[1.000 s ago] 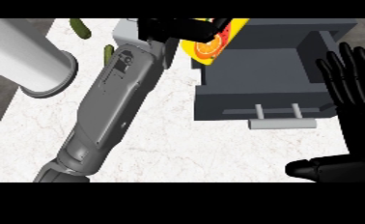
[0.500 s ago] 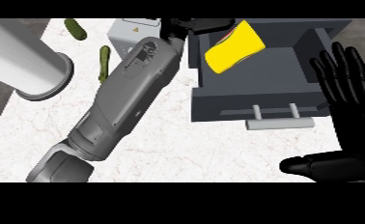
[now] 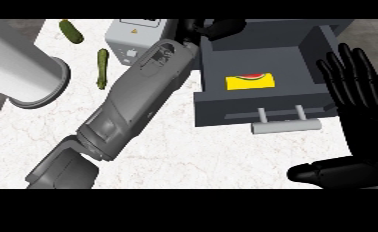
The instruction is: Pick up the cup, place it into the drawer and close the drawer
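Cup (image 3: 251, 82), yellow with a red and green mark on its side, lies on its side inside the open drawer (image 3: 236, 110), right of the frame's centre, resting on the drawer's floor close behind the front wall and apart from both hands. The drawer is dark grey and pulled out over the white marbled counter (image 3: 192, 156), and a pale bar handle (image 3: 284, 124) stands off its front face on two short posts. The left hand (image 3: 221, 27) shows at the top of the frame, at the rear left corner of the drawer. Only part of it can be seen below the upper edge, so whether it is released or clenched cannot be told, but the cup is not in it. Its grey forearm (image 3: 140, 101) runs aslant from the lower left of the frame up to that corner, passing along the drawer's left side. The right hand (image 3: 353, 96) rests at the right edge of the frame, just beside the drawer's right wall, released, with its fingers straight and spread and pointing toward the top, and its thumb lying across the lower right corner. It holds nothing. In the upper left a large grey cylinder (image 3: 29, 81) lies on the counter. Near it are two green pickles, one (image 3: 71, 31) close to the top edge and one (image 3: 102, 68) lower down, beside the forearm. A light grey box (image 3: 136, 36) stands at the top, between the pickles and the drawer, partly hidden by the forearm.
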### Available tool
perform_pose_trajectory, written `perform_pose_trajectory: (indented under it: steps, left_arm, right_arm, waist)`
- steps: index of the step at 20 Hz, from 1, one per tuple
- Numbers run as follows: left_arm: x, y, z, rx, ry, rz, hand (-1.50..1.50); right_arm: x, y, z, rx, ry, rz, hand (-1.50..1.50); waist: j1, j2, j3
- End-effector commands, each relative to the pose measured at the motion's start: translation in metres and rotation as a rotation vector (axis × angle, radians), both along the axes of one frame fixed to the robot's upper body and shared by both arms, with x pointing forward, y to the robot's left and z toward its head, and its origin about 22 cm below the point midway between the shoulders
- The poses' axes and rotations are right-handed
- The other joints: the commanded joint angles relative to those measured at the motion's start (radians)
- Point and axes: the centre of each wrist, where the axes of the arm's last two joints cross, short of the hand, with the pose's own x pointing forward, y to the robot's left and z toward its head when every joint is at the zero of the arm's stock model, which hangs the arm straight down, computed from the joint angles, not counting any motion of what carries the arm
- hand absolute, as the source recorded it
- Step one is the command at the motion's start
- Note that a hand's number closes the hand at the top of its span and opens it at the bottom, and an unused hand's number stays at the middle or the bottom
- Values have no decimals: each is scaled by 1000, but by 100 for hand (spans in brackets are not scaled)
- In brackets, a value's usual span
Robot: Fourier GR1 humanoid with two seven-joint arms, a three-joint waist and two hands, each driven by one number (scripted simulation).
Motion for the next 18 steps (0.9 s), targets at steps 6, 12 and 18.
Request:
perform_pose_trajectory:
  steps: [6, 12, 18]
  left_arm:
    - [0, -6, -10, 148, 13, 33, 150]
    - [-2, -9, -13, 205, 16, 49, -150]
    - [-5, -13, -7, 68, 12, -17, -150]
  right_arm:
    - [13, 20, -4, 12, 0, 51, -150]
    - [16, 11, 14, 12, -14, 41, -150]
    - [6, 9, 12, 66, -4, 53, -150]
  waist:
    - [-37, 11, 1]
    - [-40, 11, 1]
    - [-28, 6, 0]
